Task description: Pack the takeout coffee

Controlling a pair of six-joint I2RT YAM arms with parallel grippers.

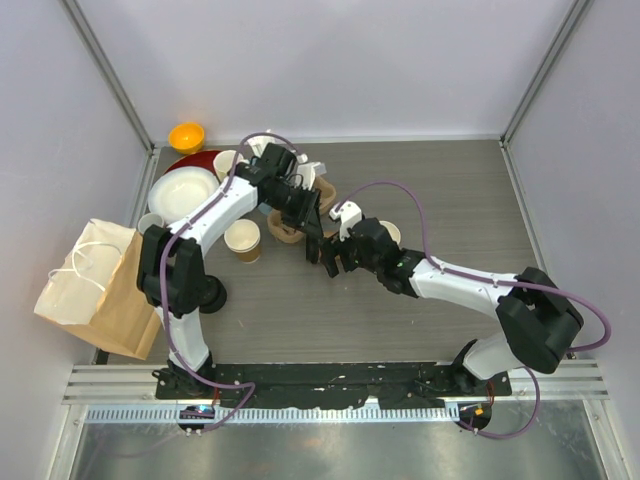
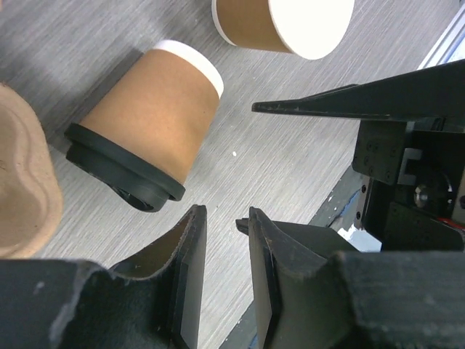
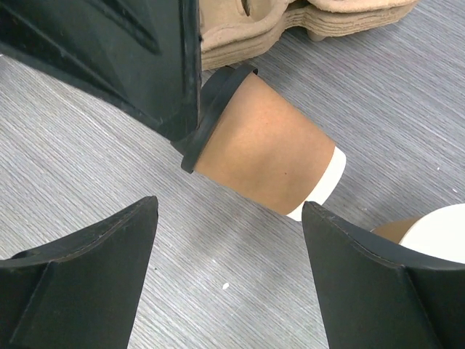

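Observation:
A takeout coffee cup [image 3: 261,145], brown kraft with a black lid, lies on its side on the grey table. In the left wrist view this cup [image 2: 145,138] is just beyond my left gripper [image 2: 225,218], whose jaws stand narrowly apart with nothing between them. My right gripper [image 3: 229,211] is wide open just short of the cup, one finger on each side of its line. The left fingers stand clear of the lid. From above, both grippers [image 1: 315,235] [image 1: 335,255] meet at mid-table and hide this cup. A second kraft cup [image 3: 429,233] sits close by.
A stack of pulp cup carriers [image 3: 305,18] lies just behind the tipped cup. An open kraft cup [image 1: 243,240] stands left of the grippers. A brown paper bag [image 1: 95,285] sits at the table's left edge. White bowls on a red plate [image 1: 185,190] and an orange bowl [image 1: 186,135] are at the back left.

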